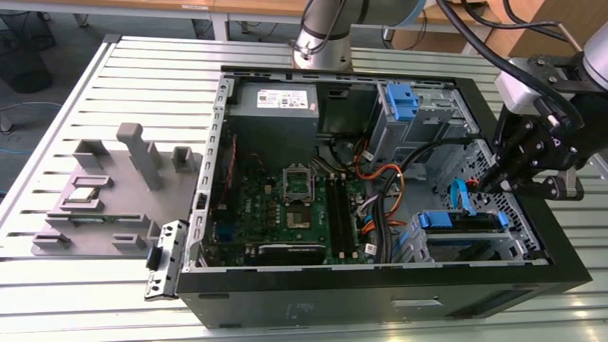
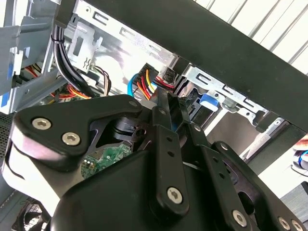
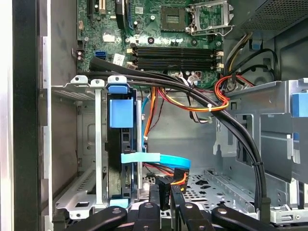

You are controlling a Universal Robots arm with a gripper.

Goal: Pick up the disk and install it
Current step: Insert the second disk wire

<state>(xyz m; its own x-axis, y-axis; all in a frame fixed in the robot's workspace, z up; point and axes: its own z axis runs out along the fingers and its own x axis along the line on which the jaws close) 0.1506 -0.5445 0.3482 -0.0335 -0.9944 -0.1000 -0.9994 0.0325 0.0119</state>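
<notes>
The disk (image 1: 460,221) sits in the lower drive cage at the case's corner on the exterior view's right, its blue bracket showing. In the first wrist view the disk (image 3: 120,113) stands edge-on between the cage's metal rails, with a light blue flat cable (image 3: 156,158) running to it. My gripper (image 1: 490,187) hangs just above that cage, inside the case wall. In the first wrist view my gripper (image 3: 165,193) is shut on a black cable plug (image 3: 165,184) with red, orange and yellow wires, a short way from the disk's end. In the second wrist view the gripper (image 2: 172,104) points into the case.
The open computer case (image 1: 380,292) lies on a slatted metal table (image 1: 114,299). A thick black cable bundle (image 3: 240,139) and orange wires cross the bay. A second blue bracket (image 1: 403,100) sits in the upper cage. A grey fixture (image 1: 105,199) with parts stands at the exterior view's left.
</notes>
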